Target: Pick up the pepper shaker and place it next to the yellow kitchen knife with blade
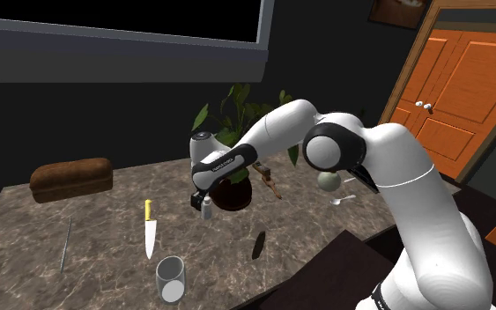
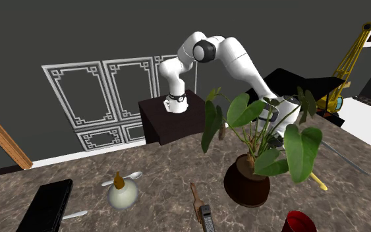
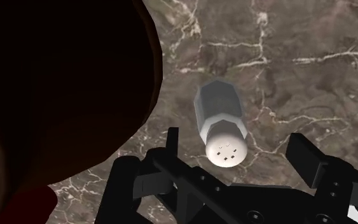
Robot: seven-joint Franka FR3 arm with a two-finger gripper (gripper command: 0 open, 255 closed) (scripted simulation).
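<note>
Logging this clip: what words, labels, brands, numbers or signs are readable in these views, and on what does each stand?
No text can be read here.
A pale marking on the arm: too small to read.
Cap of the pepper shaker: holes only, no lettering.

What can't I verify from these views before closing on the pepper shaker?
- Shoulder view: the pepper shaker is too small under the gripper to tell whether the open fingers reach around it.
- Second exterior view: the plant's leaves cover both.
- Wrist view: the dark pot blocks the table on one side of the shaker, and the shaker's own body hides its base.
</note>
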